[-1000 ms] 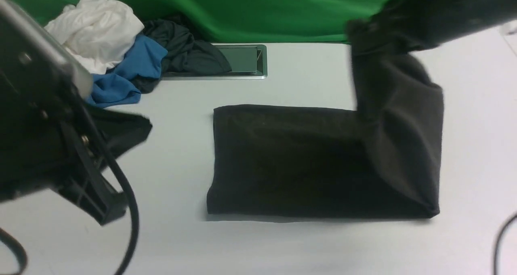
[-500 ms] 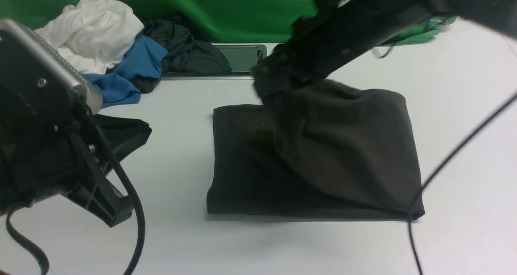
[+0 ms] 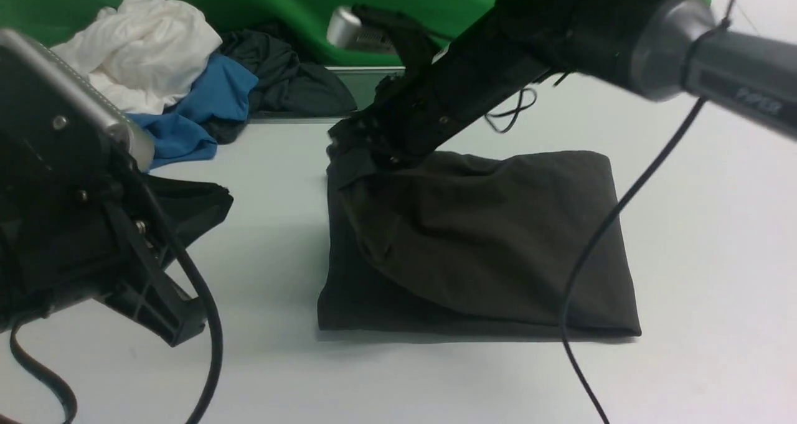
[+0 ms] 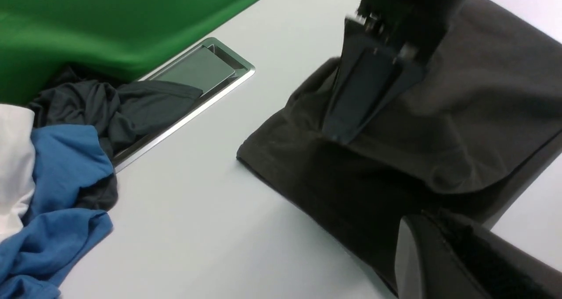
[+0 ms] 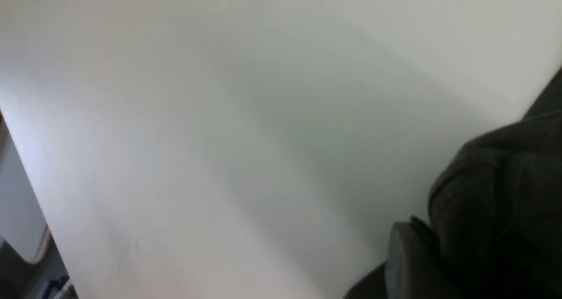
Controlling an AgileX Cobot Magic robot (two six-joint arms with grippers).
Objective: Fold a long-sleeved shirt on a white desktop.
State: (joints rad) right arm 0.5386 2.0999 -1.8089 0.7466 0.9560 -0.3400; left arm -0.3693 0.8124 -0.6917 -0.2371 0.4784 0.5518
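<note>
Since the earlier frames the right arm has swept from the right side of the worktop (image 3: 716,237) across to the left, carrying the right half of the shirt (image 3: 485,243) over the left half. The folded-over layer now covers most of the lower layer, and a strip of the lower layer shows along the left and near edges.

The shirt lies at the middle of the worktop, well apart from the heap of white, blue and dark grey clothes (image 3: 187,81) at the far left beside the cable hatch (image 4: 197,68).

The right tool (image 3: 367,153) sits at the far-left corner of the shirt, touching the cloth. Cloth bunches against one finger in the right wrist view, but whether the jaws grip or have let go cannot be told. The left tool (image 4: 443,255) hangs clenched and empty at the near-left side, clear of the shirt.

Step in hand: laying down the final crosswise fold. The next move likely calls for the right tool to part fully and lift straight off, so the top layer is not dragged out of line.
</note>
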